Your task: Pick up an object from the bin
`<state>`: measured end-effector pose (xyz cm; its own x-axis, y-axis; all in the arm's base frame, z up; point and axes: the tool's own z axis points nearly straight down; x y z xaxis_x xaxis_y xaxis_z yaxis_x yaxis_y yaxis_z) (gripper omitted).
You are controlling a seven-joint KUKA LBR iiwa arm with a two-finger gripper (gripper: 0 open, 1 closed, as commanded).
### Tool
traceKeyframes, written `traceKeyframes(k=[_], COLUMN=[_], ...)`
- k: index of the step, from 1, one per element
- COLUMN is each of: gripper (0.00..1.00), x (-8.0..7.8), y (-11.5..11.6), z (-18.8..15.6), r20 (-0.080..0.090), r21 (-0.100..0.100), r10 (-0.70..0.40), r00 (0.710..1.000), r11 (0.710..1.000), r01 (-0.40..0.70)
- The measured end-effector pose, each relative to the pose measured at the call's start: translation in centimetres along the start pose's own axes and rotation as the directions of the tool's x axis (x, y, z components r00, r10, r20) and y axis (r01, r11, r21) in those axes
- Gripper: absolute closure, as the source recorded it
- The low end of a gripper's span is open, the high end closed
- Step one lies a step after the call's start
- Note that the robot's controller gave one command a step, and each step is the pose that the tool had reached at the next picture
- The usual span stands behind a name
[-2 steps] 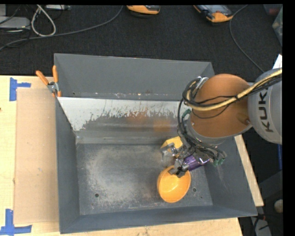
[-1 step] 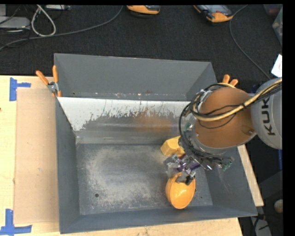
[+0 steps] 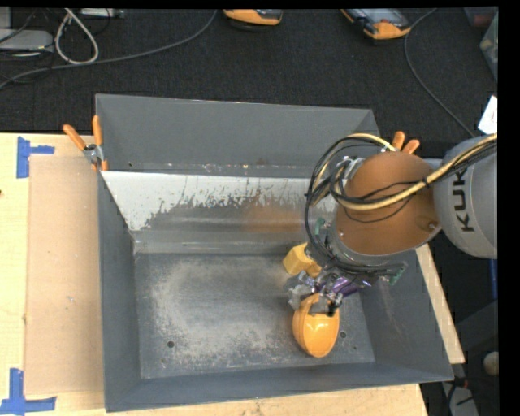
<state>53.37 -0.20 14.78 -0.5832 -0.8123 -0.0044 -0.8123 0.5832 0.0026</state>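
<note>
1 orange rounded obj (image 3: 315,331) front-right, under jaws; 1 yellow obj (image 3: 297,260) behind; grip unclear.

I work in a robotics lab, not a home or a shop. My arm (image 3: 479,199) is a grey industrial one with bold black letters on its shell. An orange cover (image 3: 390,231) sits over my wrist, with black and yellow cables (image 3: 322,183) looped around it. Below me stands a grey metal bin (image 3: 236,207), its sloped far wall streaked with scratches. Beyond the bin's far edge lies a dark carpeted floor (image 3: 244,69) strewn with loose leads (image 3: 77,62). Two orange-and-black devices (image 3: 253,15) lie further out on that floor.
</note>
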Motion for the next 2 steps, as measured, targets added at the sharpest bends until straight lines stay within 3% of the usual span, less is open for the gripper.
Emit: traceKeyframes(k=[1,2], gripper=[1.0,1.0], x=[2.0,1.7], y=[-0.7,-0.4], z=[2.3,-4.5], r20=[-0.003,0.001], r21=[-0.006,-0.009], r10=[-0.111,-0.25], r00=[0.994,0.968], r11=[0.994,0.968], r01=[0.111,0.25])
